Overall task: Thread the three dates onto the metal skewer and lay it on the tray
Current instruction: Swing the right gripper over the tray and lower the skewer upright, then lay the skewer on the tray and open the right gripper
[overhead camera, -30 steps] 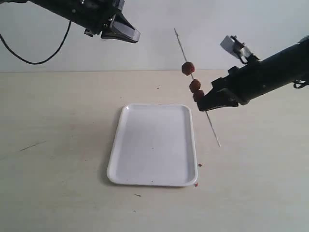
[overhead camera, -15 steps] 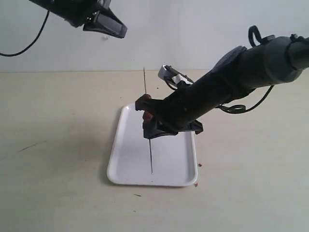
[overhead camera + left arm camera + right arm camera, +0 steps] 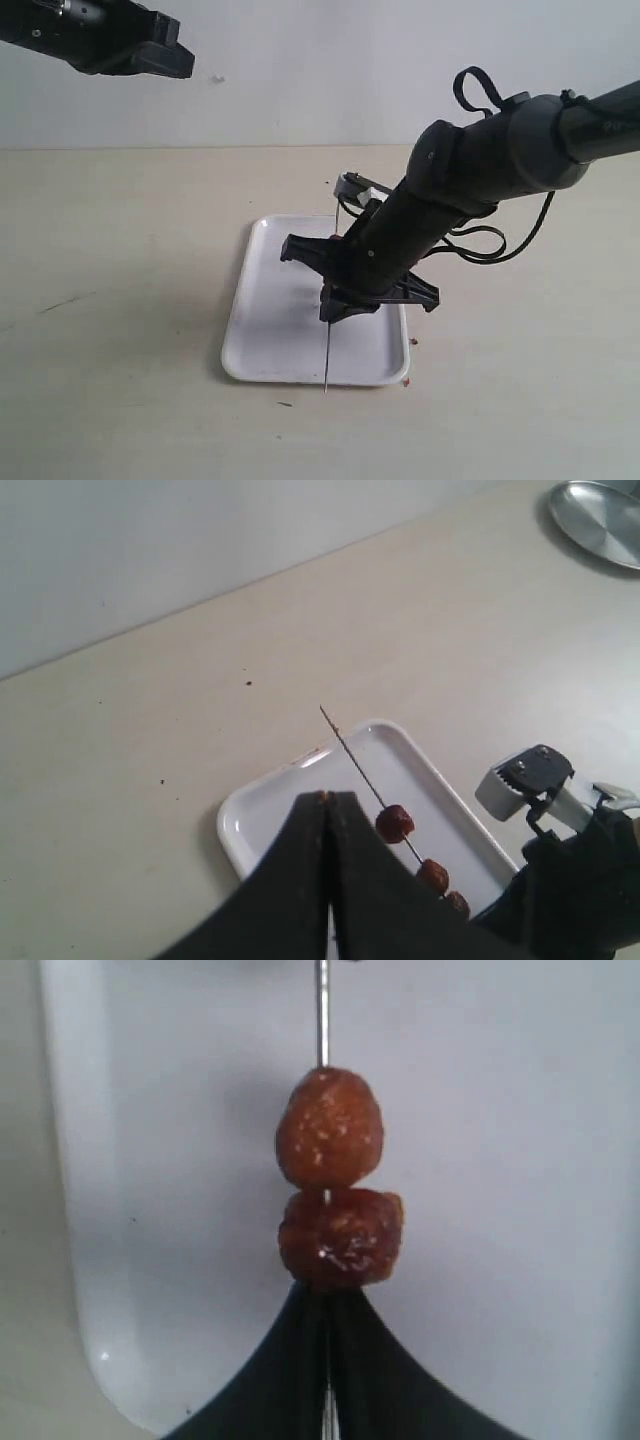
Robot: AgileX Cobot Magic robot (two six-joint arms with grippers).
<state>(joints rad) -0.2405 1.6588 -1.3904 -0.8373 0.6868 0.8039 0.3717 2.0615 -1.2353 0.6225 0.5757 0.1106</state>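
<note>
While pinching skewer [image 3: 322,1010] beside dates [image 3: 330,1130], right claw [image 3: 325,1300] hangs over tray [image 3: 500,1110].

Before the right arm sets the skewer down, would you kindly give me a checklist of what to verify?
1. All three dates threaded on the metal skewer: ok.
2. Right gripper shut on the skewer: ok.
3. Skewer above the tray: ok.
4. Skewer's lower tip inside the tray's near rim: cannot tell; in the exterior view it appears just past the edge.
5. Left gripper raised clear of the tray, shut and empty: ok.
</note>
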